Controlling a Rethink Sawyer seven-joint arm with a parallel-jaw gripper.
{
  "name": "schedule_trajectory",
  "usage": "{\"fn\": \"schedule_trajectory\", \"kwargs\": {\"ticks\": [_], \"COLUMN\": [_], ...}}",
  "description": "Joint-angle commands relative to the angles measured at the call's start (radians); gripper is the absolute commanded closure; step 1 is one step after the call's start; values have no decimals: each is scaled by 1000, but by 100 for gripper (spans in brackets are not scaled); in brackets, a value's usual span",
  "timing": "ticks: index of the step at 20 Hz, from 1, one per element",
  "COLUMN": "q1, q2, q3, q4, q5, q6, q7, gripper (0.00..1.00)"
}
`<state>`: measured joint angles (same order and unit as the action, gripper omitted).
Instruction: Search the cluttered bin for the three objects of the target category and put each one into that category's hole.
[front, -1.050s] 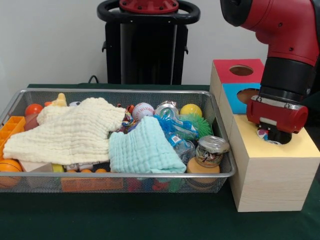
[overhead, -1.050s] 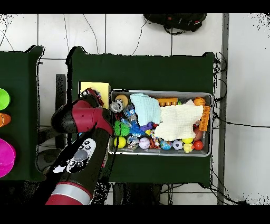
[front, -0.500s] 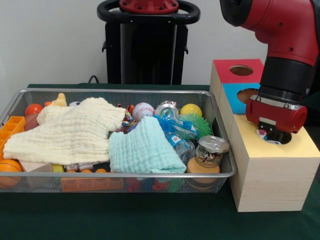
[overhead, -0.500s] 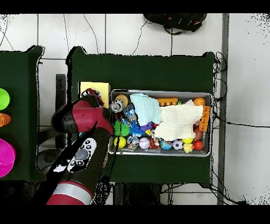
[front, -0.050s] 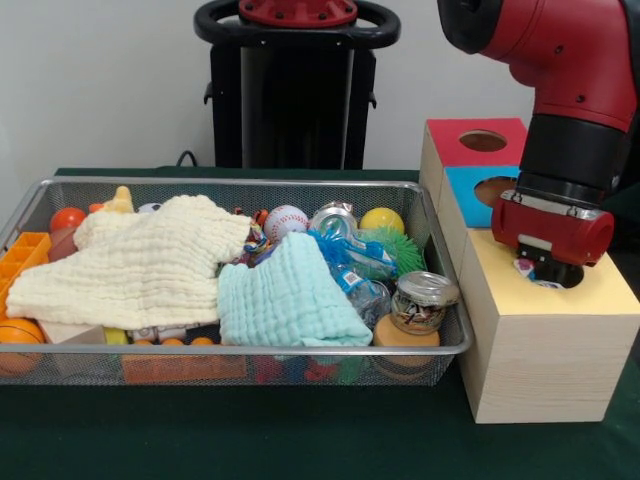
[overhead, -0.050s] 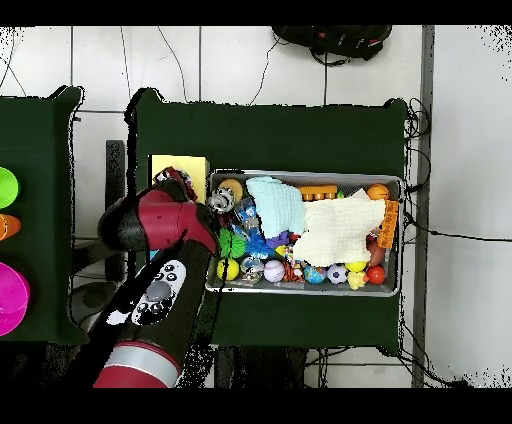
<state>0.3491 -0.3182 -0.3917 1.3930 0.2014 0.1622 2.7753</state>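
Gripper (front, -0.050s: 545, 272) — set low over the yellow-topped box (front, -0.050s: 590, 296), at its dark hole; a small multicoloured item shows just beneath it, but whether the jaws grip it, or how wide they stand, cannot be told. Wooden boxes in a row: three — yellow, blue (front, -0.050s: 476, 189), red (front, -0.050s: 455, 136). Beside the gripper, the mesh bin (front, -0.050s: 440, 240): two cloths — cream (front, -0.050s: 140, 262), mint (front, -0.050s: 285, 296); one baseball (front, -0.050s: 287, 220); one yellow ball (front, -0.050s: 382, 220); one glass jar (front, -0.050s: 420, 302).
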Motion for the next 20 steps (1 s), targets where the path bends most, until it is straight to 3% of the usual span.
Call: {"fn": "schedule_trajectory", "kwargs": {"ticks": [1,2,10,16,20], "q1": [-93,-94,-175,-168,-200], "q2": [-35,-76,-113,-170,-193], "q3": [115,117,196,196,226], "q4": [119,129,132,112,133], "q5": [-67,-69,-101,-115,-129], "q6": [212,264,304,436,423], "q7": [-68,-79,-147,-139,-153], "gripper": [0,0,0,0,0]}}
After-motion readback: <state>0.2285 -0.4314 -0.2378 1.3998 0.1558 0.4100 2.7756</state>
